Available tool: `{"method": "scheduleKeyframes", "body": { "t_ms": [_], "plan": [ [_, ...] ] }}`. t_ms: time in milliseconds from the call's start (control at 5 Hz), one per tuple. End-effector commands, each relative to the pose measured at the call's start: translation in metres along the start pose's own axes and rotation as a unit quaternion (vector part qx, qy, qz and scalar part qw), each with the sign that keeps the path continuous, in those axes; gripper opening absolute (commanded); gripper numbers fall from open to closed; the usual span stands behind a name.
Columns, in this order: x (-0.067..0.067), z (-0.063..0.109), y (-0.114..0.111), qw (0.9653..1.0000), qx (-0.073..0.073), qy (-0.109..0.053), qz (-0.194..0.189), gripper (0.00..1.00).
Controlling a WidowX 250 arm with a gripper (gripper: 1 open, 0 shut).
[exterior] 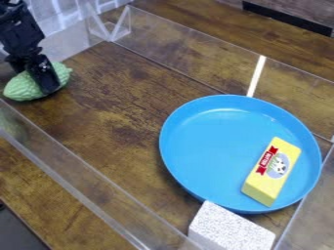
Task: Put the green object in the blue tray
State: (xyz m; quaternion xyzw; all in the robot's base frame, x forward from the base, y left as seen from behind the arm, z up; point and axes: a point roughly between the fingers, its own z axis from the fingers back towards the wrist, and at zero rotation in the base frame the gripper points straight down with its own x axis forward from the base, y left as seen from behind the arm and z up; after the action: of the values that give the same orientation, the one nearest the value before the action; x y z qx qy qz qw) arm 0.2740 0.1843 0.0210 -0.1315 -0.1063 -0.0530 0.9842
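Observation:
The green object is a light green bumpy lump lying on the wooden table at the far left. My black gripper comes down onto it from above, its fingers closed on the lump's right half. The lump still rests on the table. The blue tray is a large round plate at the right, well apart from the gripper. A yellow block with a red label lies in the tray's lower right part.
A white speckled sponge block sits at the bottom edge just below the tray. Clear plastic walls fence the table, with one panel running across the back. A white strip lies behind the tray.

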Motion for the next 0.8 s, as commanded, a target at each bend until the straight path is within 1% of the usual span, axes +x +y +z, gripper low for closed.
{"method": "scheduleKeyframes", "body": {
  "t_ms": [0,200,400,600],
  "plan": [
    [0.002,0.006,0.003,0.9984,0.023,-0.021,0.048,1.0],
    [0.001,0.013,0.004,0.9973,0.023,-0.023,0.066,0.0],
    [0.0,0.016,0.008,0.9974,0.018,-0.02,0.067,0.0],
    [0.001,0.011,0.001,0.9966,0.017,-0.019,0.078,0.0]
  ]
}}
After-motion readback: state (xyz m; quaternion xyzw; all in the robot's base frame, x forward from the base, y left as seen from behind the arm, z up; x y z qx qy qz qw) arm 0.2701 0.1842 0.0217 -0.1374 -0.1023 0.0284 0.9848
